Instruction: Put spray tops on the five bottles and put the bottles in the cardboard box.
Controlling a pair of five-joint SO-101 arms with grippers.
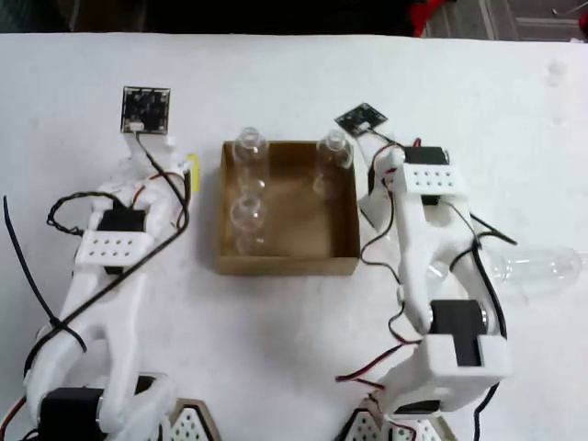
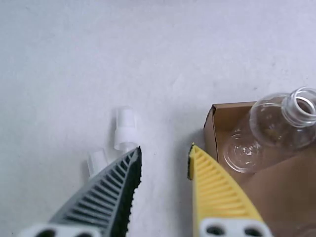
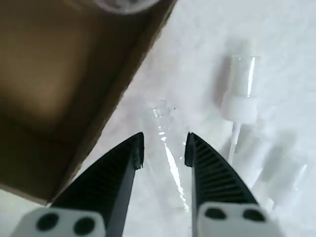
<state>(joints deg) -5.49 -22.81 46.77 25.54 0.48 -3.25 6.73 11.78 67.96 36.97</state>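
Note:
The cardboard box (image 1: 347,225) sits mid-table with three clear bottles standing in it: one (image 1: 250,147), one (image 1: 246,217) and one (image 1: 334,152). Another clear bottle (image 1: 542,271) lies on the table at the far right. My left gripper (image 2: 165,148) is open just left of the box, and a white spray top (image 2: 126,129) lies by its grey fingertip. My right gripper (image 3: 164,136) is open beside the box's right wall, over a clear bottle. A spray top with a dip tube (image 3: 239,94) lies close beyond it.
A second white spray top (image 2: 97,160) lies beside the grey finger (image 2: 116,190), and another top (image 3: 282,173) lies near the right gripper. An open-necked bottle (image 2: 284,121) stands in the box corner. Cables trail from both arms over the table (image 1: 294,349).

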